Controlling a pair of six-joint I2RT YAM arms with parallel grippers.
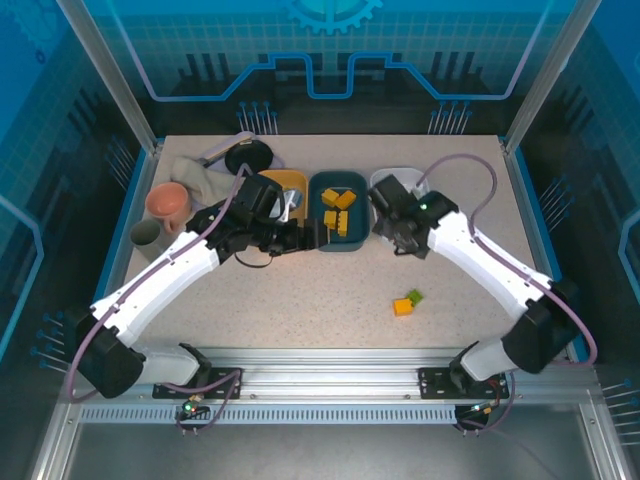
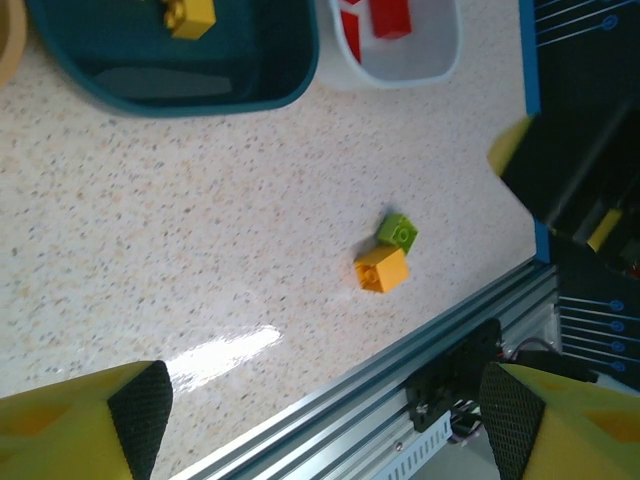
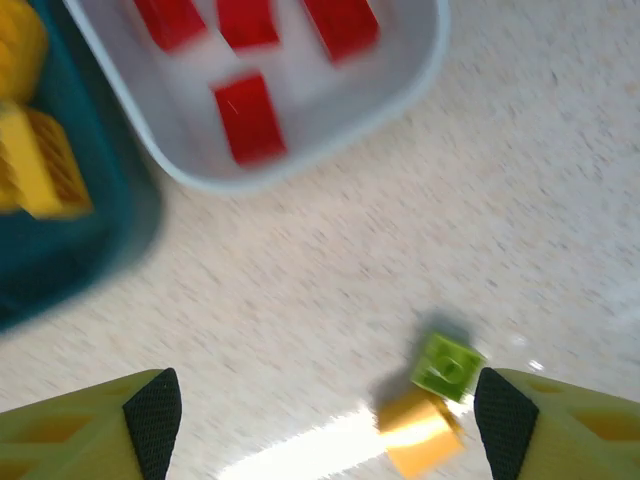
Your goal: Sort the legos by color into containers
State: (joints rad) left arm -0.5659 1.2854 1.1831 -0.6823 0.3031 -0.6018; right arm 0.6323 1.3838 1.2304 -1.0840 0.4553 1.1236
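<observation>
We judge the sort to be near its end. Red bricks (image 3: 248, 115) lie in the white tray (image 3: 400, 95) at the top of the right wrist view. Yellow-orange bricks (image 1: 338, 212) lie in the teal tray (image 1: 345, 248) at the centre of the overhead view. Two loose legos sit on the surface (image 1: 300, 300) toward the lower right of that view, a green brick (image 1: 414, 297) and an orange brick (image 1: 403, 307). They are touching or nearly so, and well apart from every tray. The orange-yellow tray (image 1: 285, 182) lies just left of the teal one, partly behind the left arm, and we cannot tell what it holds.

The left gripper (image 2: 325, 400) hangs by the teal tray's near edge, jaws wide and empty. The right gripper (image 3: 325, 420) hovers beside the white tray, also spread wide with nothing between its fingers.

The step in hand looks like the reach for the last pair. The next move calls for lowering a gripper over one brick and straddling it cleanly without knocking its neighbour. The orange brick belongs with its like in the teal tray. The green one, by elimination, likely goes in the orange-yellow tray.

We can read no brand, label or writing on the trays, bricks or arms.
</observation>
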